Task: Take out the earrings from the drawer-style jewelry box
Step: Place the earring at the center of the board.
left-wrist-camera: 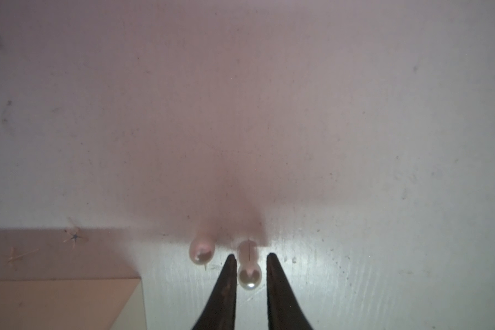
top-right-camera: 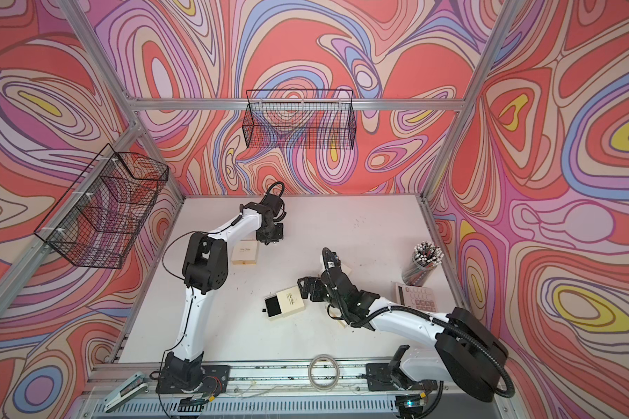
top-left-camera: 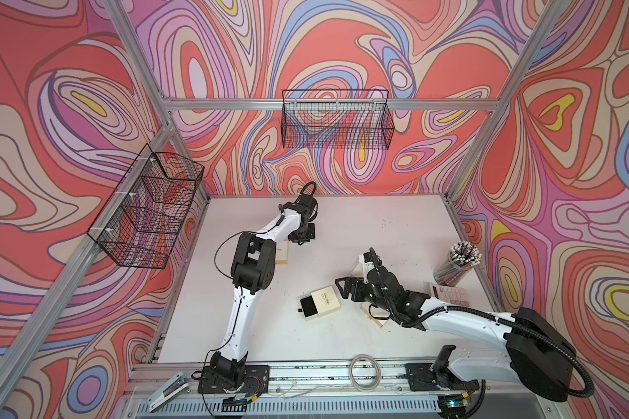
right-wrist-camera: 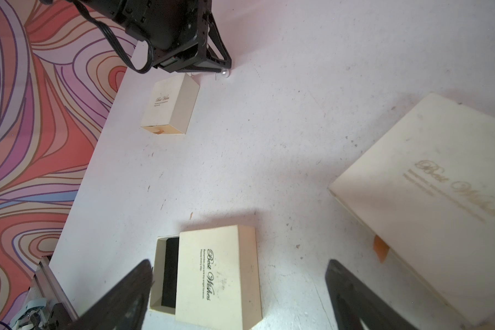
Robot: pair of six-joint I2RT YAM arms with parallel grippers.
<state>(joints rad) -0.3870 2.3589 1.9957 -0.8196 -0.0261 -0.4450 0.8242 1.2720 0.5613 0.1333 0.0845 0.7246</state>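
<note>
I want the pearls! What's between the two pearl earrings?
One black finger of the left pincer stands between the pearl earrings, in the left wrist view.

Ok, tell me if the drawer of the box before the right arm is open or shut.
Open: the drawer sticks partway out of the box, baring its black lining.

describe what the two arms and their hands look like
Both arms have glossy white link shells and chunky black joint housings. The left arm carries a thin black cable looping free; the right arm a thick black corrugated hose. The left hand and right hand each end in two matte black fingers tapering to points. No markings are readable.
</note>
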